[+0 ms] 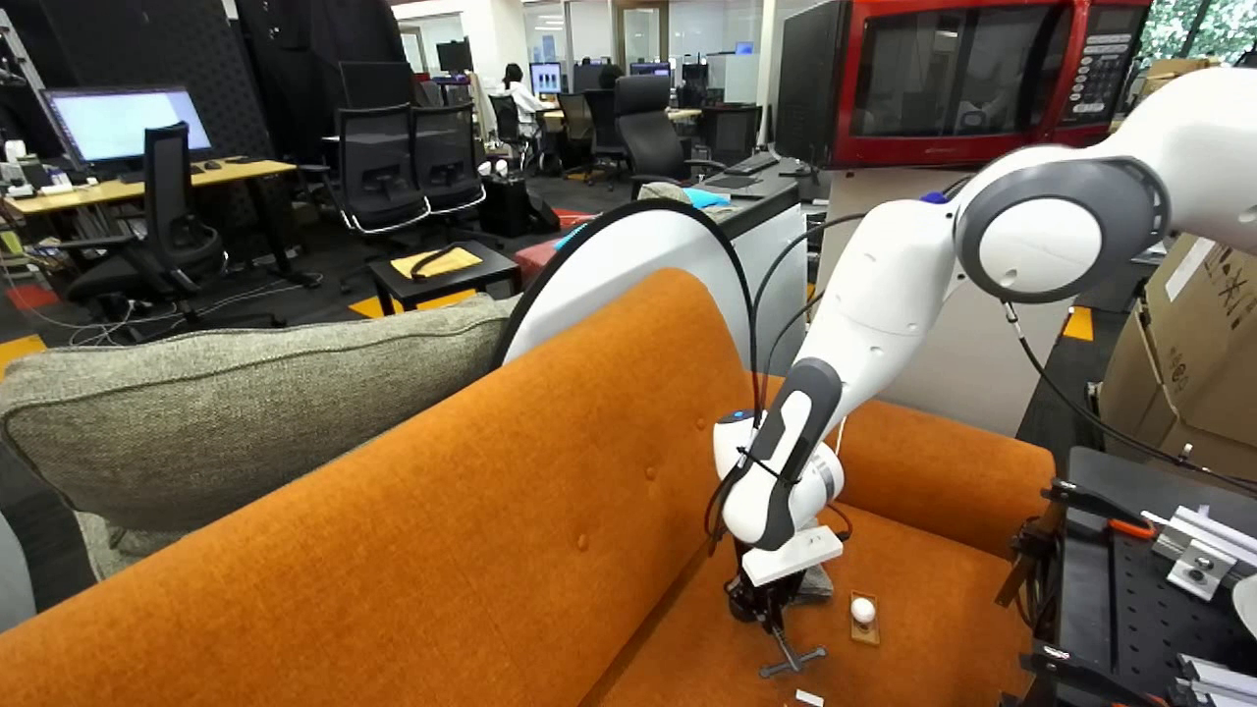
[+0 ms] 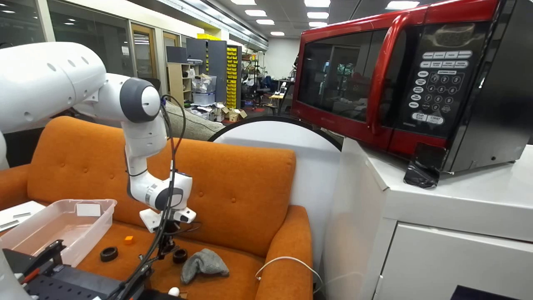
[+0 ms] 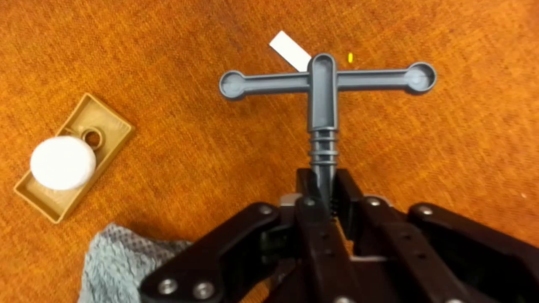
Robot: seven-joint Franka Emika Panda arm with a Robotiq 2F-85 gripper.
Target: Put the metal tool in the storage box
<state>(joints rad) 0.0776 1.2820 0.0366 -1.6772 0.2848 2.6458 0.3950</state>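
Note:
The grey metal-coloured T-shaped tool (image 3: pixel 323 97) has a crossbar with round ends and a ribbed shaft. My gripper (image 3: pixel 324 183) is shut on the shaft, and the crossbar sticks out beyond the fingertips. The tool (image 1: pixel 793 663) and the gripper (image 1: pixel 771 604) show low over the orange seat in an exterior view. I cannot tell whether the crossbar touches the seat. The storage box (image 2: pixel 96 233) is a clear plastic tub at the left of an exterior view, apart from the gripper (image 2: pixel 164 246). Cables partly hide the gripper there.
A grey cloth (image 2: pixel 204 264), black rings (image 2: pixel 109 254) and an orange block (image 2: pixel 129 240) lie on the seat. A tan tray (image 3: pixel 111 126) holds a white ball (image 3: pixel 63 162). A white strip (image 3: pixel 290 50) lies by the tool. The sofa backrest (image 1: pixel 550 491) and black bench (image 1: pixel 1139 589) flank the arm.

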